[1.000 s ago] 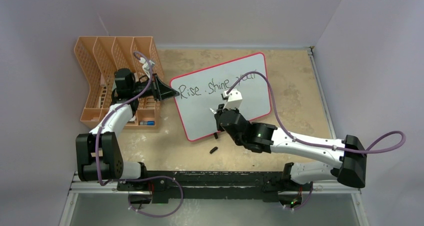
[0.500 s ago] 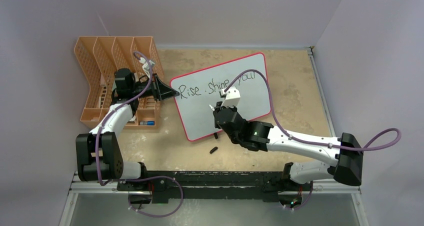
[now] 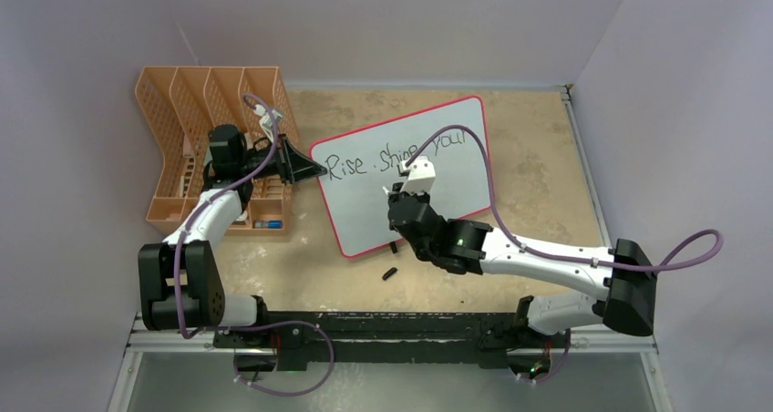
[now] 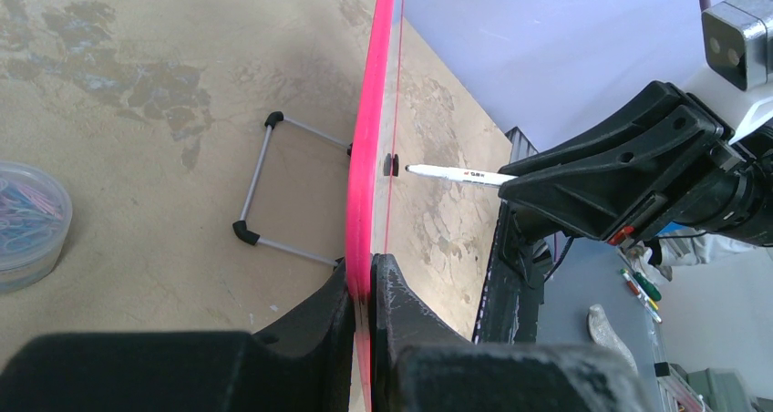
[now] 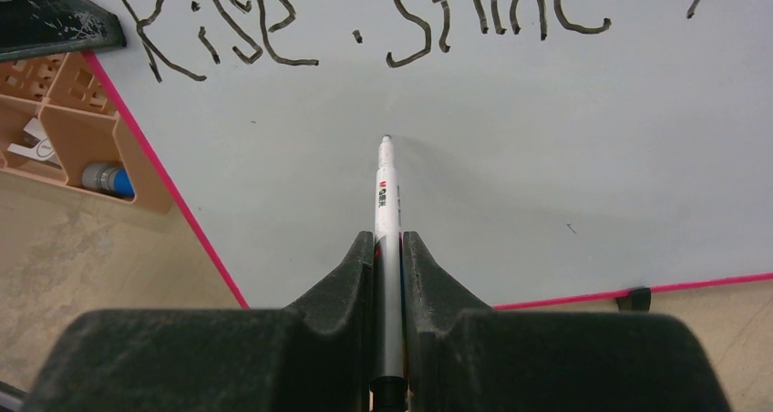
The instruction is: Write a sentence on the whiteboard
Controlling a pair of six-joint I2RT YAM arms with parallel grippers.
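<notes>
The right gripper (image 5: pixel 389 239), clamped on a slim white marker pen (image 5: pixel 386 189), is over bare board beneath "shine". I'd guess it is lining up a second line of the black handwritten sentence (image 5: pixel 438 20). The left gripper (image 4: pixel 363 275) stays pinched on the large, pink-rimmed white whiteboard (image 3: pixel 365 213), propped mid-table.

- One whiteboard (image 3: pixel 360 207), its pink edge between the left gripper's (image 4: pixel 366 275) jaws.
- One marker (image 5: pixel 386 193), between the right gripper's (image 5: pixel 387 241) jaws.
- Three written words (image 3: pixel 349 167) and one dot, beyond the marker tip.
- One orange rack (image 3: pixel 173 148) with four slots.
- One tub of paper clips (image 4: pixel 27 221), left of the left jaws.
- One wire stand (image 4: pixel 264 193).
</notes>
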